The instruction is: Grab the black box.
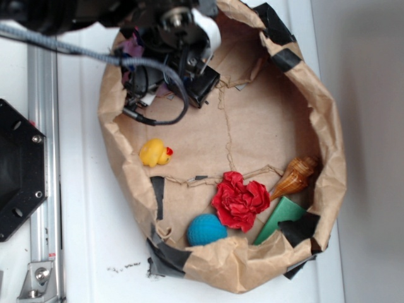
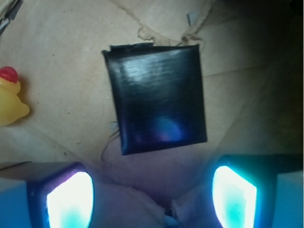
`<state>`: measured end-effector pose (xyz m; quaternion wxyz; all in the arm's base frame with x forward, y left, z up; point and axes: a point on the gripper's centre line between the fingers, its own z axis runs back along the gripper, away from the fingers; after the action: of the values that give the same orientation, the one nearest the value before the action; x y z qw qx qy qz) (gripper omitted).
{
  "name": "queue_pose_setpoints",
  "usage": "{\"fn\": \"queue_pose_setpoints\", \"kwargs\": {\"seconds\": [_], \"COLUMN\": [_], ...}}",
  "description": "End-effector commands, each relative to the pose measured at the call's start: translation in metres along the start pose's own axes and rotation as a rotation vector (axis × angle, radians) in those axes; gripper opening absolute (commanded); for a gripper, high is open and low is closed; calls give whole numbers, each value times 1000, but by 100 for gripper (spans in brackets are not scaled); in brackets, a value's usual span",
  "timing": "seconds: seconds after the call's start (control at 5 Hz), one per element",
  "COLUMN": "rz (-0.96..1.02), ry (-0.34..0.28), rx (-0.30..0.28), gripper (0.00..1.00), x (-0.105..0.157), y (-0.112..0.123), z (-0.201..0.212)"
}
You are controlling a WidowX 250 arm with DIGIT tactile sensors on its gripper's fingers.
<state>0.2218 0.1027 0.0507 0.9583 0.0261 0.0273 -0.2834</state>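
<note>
Fingers (image 2: 71,199) spread wide, nothing between them. Black box (image 2: 156,97) flat on brown paper, ahead of gripper (image 2: 152,197) and apart from both pads, near yellow duck (image 2: 10,97); roughly square, centred on the gap.

Glossy black box (image 2: 156,99), yellow duck (image 1: 154,153) with red beak, red flower (image 1: 240,199), blue ball (image 1: 206,230).
</note>
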Motion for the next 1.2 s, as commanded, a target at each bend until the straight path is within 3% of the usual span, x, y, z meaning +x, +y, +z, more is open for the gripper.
{"fn": "queue_pose_setpoints", "kwargs": {"seconds": [0.0, 0.4, 0.6, 0.8, 1.0], "rz": [-10, -16, -54, -63, -60], "ry": [15, 20, -20, -71, -159], "rx": [8, -9, -39, -32, -42], "gripper": [100, 100, 100, 100, 100], "x": [14, 24, 25, 25, 26], "y": [6, 4, -1, -2, -1], "z": [-9, -12, -5, 5, 16]}}
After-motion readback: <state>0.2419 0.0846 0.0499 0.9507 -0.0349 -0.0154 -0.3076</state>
